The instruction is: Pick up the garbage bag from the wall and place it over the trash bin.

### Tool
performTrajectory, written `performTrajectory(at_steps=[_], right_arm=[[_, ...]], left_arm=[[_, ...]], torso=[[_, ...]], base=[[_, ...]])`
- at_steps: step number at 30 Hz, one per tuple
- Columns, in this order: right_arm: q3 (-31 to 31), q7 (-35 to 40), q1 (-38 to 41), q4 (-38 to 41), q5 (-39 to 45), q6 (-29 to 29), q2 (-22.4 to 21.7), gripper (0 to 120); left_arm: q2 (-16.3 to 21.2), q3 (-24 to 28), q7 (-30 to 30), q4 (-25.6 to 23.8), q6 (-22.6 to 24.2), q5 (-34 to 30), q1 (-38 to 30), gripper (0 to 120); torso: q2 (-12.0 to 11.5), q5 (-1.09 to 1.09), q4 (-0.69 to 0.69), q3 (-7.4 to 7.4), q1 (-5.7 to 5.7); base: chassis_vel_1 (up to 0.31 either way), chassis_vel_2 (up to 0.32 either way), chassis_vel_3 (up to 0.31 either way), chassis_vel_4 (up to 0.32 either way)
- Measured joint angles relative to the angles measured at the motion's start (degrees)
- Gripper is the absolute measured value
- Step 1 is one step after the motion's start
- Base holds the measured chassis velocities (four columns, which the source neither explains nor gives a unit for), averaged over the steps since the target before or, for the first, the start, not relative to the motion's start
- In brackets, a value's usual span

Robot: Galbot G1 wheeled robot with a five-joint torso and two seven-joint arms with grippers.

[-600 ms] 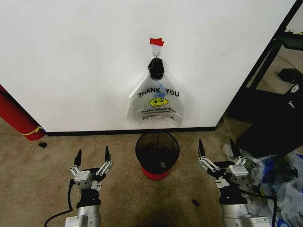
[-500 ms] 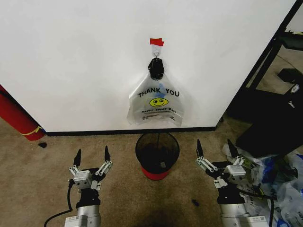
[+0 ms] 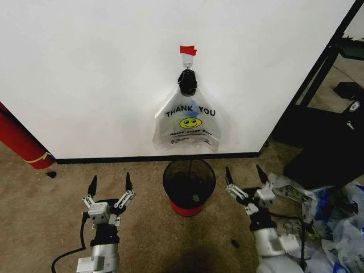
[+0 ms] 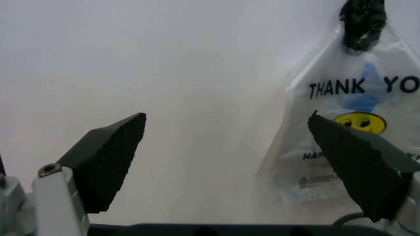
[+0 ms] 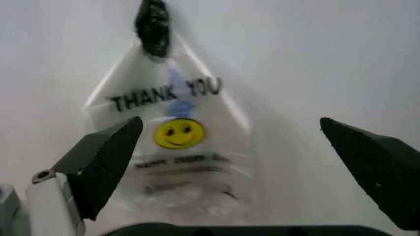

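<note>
We are seeing the garbage bag (image 3: 187, 122) hanging on the wall (image 3: 91, 74) from a small hook under a bit of red tape (image 3: 187, 50), its dark bunched handles at the top, "THANK YOU" print and yellow smiley facing us. The trash bin (image 3: 189, 186) is standing on the carpet (image 3: 45, 216) directly below the bag, close to the black baseboard (image 3: 114, 160).

The left gripper (image 3: 109, 187) is hovering high over the carpet, to the left of the bin and the bag, fingers spread wide and holding nothing. In the left wrist view the bag (image 4: 347, 123) is sitting off toward one finger (image 4: 108, 162) pair's side, apart from the pads.

The right gripper (image 3: 244, 177) is hovering just beside the bin on its right, also released, fingers parted and empty, pointing up toward the wall. In the right wrist view the bag (image 5: 174, 142) is lying ahead between the two dark fingers (image 5: 105, 162), nearer one of them, not touching.

A red cylinder (image 3: 20, 142) is leaning at the far left by the wall. Other printed bags (image 3: 335, 222) are piling on the floor at the right, next to a black rack (image 3: 324, 85)
</note>
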Motion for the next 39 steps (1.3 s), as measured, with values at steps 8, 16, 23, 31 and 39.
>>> performTrajectory(at_steps=[8, 16, 23, 31, 39], right_arm=[[-10.1, 2.6, 19.1, -11.8, 4.8, -2.8, -3.9, 100], [-20.2, 11.3, 40.5, -25.7, 5.5, -6.4, 5.0, 100], [-21.7, 15.9, 47.1, -31.0, 4.7, -7.1, 9.5, 100], [-21.9, 17.0, 50.6, -34.5, 4.6, -7.0, 12.6, 93], [-21.4, 17.6, 52.0, -35.4, 4.7, -6.9, 13.5, 82]], left_arm=[[-1.8, -0.4, 0.0, -0.7, -0.8, 1.3, 1.5, 98], [-4.0, -1.0, -0.6, -0.3, -0.7, 0.1, 1.0, 98], [-4.8, -1.1, -0.7, 0.0, -0.7, -0.1, 0.9, 98], [-4.9, -1.3, -0.8, 0.7, -1.2, -0.1, 1.0, 98], [-4.8, -1.8, -1.0, 0.7, -1.2, -0.1, 1.1, 98]], torso=[[0.0, -0.01, 0.05, 0.00, 0.00], [0.0, -0.03, 0.06, 0.01, 0.01], [0.0, -0.02, 0.03, 0.00, 0.00], [0.0, -0.03, 0.03, -0.01, 0.00], [0.0, -0.02, 0.03, -0.01, -0.01]], base=[[0.000, 0.000, 0.000, 0.000], [0.000, 0.000, 0.000, 0.000], [0.000, 0.000, 0.000, 0.000], [0.000, 0.000, 0.000, 0.000], [0.000, 0.000, 0.000, 0.000]])
